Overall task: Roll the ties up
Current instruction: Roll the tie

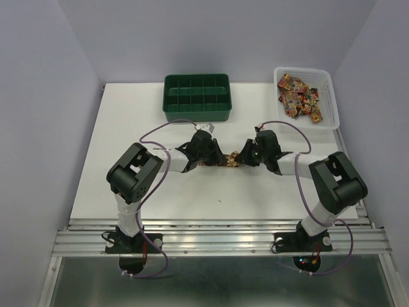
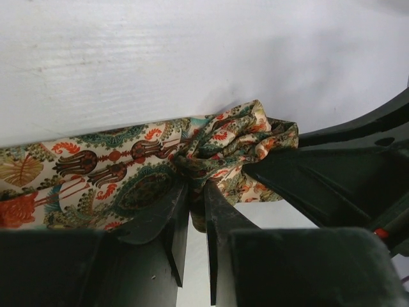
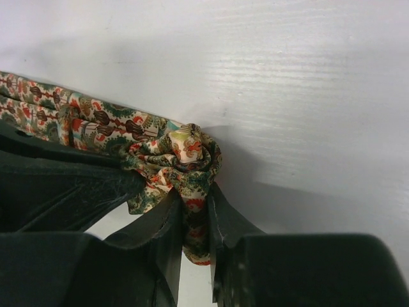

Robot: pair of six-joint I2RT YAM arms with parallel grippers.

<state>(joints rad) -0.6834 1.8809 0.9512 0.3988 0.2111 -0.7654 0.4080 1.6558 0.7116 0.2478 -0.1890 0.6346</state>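
Observation:
A paisley tie (image 1: pixel 230 158) in cream, red and green lies on the white table between my two grippers. My left gripper (image 1: pixel 214 155) is shut on a bunched fold of it (image 2: pixel 217 150), and a flat stretch runs off to the left in that view. My right gripper (image 1: pixel 246 155) is shut on the rolled end (image 3: pixel 188 157), which sits as a small coil at the fingertips. The right gripper's black body (image 2: pixel 345 173) shows just right of the fabric in the left wrist view. More patterned ties (image 1: pixel 300 96) lie in the white basket.
A green compartment tray (image 1: pixel 196 96) stands at the back centre. A white basket (image 1: pixel 329 89) stands at the back right. White table (image 1: pixel 128 128) stretches to the left and toward the near edge. Purple walls enclose the back and sides.

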